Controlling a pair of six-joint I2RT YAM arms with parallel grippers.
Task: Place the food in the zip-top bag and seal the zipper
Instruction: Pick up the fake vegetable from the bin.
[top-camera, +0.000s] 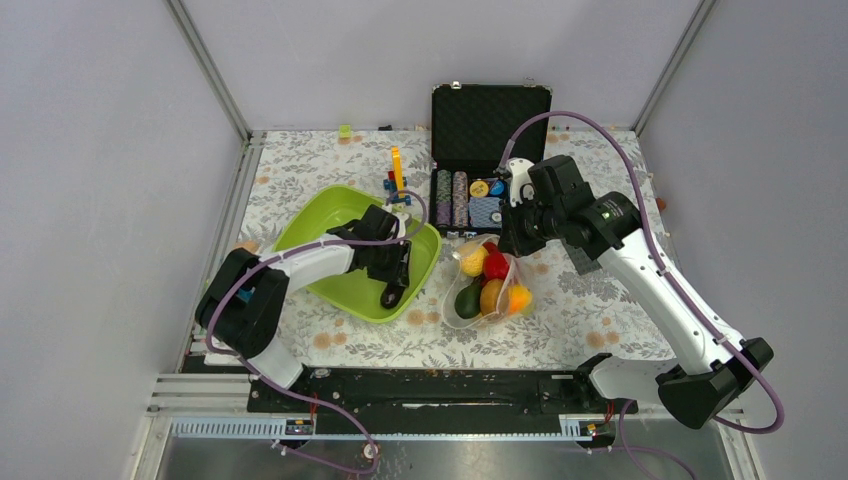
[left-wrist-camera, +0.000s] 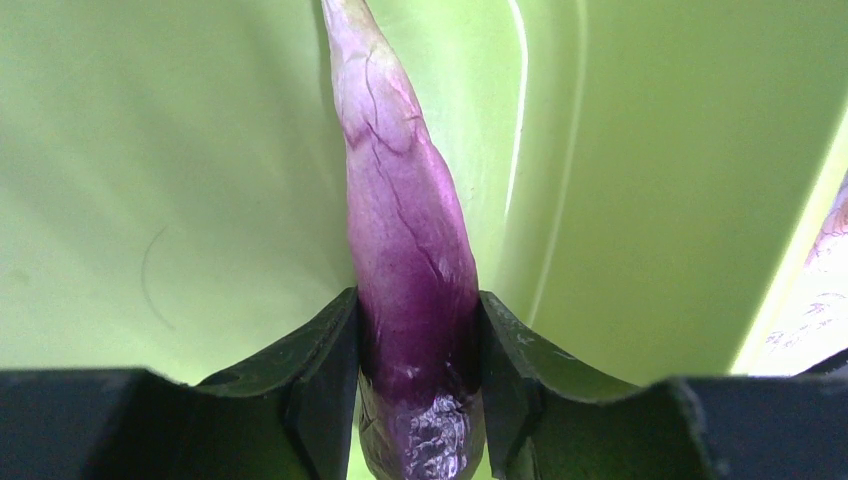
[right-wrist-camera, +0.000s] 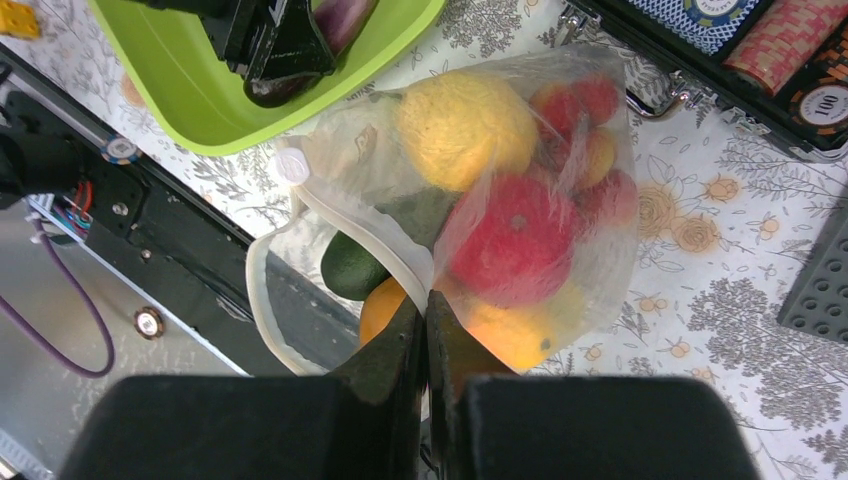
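The zip-top bag (top-camera: 490, 285) lies on the flowered cloth in the middle, its mouth open toward the arms, holding yellow, red, orange and dark green toy food (right-wrist-camera: 470, 120). My right gripper (right-wrist-camera: 426, 310) is shut on the bag's rim (right-wrist-camera: 425, 275) and holds it up; in the top view it sits at the bag's far side (top-camera: 512, 245). My left gripper (left-wrist-camera: 418, 340) is shut on a purple toy eggplant (left-wrist-camera: 400, 220) inside the lime-green tray (top-camera: 340, 215), near the tray's right wall (top-camera: 395, 290).
An open black case (top-camera: 480, 150) with striped poker chips stands just behind the bag. Small coloured blocks (top-camera: 397, 178) lie behind the tray. A dark grey studded plate (right-wrist-camera: 820, 290) lies right of the bag. Metal frame rails edge the table.
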